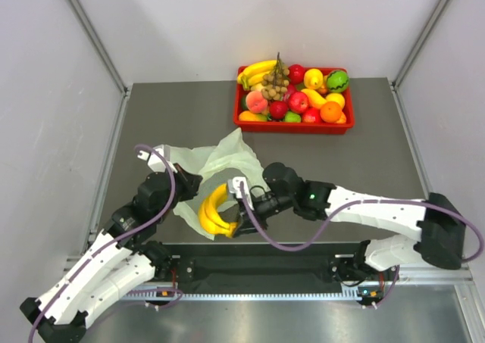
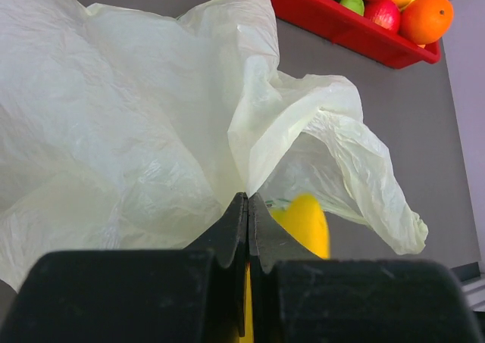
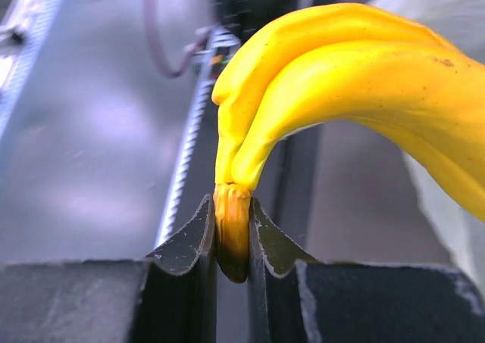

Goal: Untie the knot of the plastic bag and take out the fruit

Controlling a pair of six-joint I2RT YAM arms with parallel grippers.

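The pale green plastic bag lies crumpled and open at the table's near left; it fills the left wrist view. No knot shows. My left gripper is shut on a fold of the bag. My right gripper is shut on the brown stem of the yellow banana bunch, held just outside the bag's near edge. The stem sits between the fingers, and the bananas curve up and right. A banana tip shows behind the left fingers.
A red tray at the back holds bananas, berries, apples, oranges and a green fruit. The tray's corner shows in the left wrist view. The table's front rail runs just below the banana bunch.
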